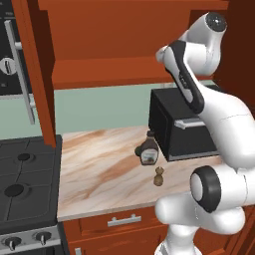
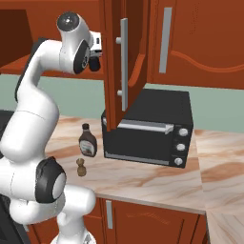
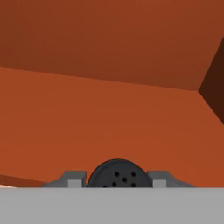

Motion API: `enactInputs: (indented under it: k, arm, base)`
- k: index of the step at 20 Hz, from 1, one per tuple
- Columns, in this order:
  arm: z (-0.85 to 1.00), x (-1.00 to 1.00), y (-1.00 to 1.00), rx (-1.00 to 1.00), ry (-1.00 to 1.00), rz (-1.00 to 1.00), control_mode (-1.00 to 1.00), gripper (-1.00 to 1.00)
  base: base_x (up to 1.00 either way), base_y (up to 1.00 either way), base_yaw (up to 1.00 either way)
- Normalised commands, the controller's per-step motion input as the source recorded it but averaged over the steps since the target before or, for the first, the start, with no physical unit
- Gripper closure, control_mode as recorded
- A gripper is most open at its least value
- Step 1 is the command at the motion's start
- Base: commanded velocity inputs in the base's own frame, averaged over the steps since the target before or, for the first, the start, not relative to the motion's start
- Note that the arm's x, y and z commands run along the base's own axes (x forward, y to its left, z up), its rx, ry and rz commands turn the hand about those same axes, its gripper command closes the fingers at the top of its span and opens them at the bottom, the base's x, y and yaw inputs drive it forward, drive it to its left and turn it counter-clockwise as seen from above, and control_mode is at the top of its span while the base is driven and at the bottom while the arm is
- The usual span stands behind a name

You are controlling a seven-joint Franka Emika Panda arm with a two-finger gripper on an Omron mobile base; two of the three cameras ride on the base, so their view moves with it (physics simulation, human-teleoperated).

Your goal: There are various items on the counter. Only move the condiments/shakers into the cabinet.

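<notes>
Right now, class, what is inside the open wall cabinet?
Just in front of the cabinet, the gripper holds the black shaker, and the visible shelf inside is bare. The shaker's body is hidden below its perforated top.

Well below the end effector we see a black toaster oven, and down to its left a black stove.
</notes>
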Motion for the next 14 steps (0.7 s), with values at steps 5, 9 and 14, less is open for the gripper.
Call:
enactInputs:
  k: [5, 9, 14]
  arm:
    - [-0.01, 0.73, -0.08, 0.0, 0.01, 0.0, -1.0, 1.0]
    - [-0.07, 0.62, 0.0, 0.0, 0.0, 0.0, -1.0, 1.0]
    - [-0.27, 0.56, 0.0, 0.0, 0.01, 0.0, -1.0, 1.0]
  base:
    - [0.0, 0.0, 0.0]
    - [0.0, 0.0, 0.0]
    - [0.0, 0.0, 0.0]
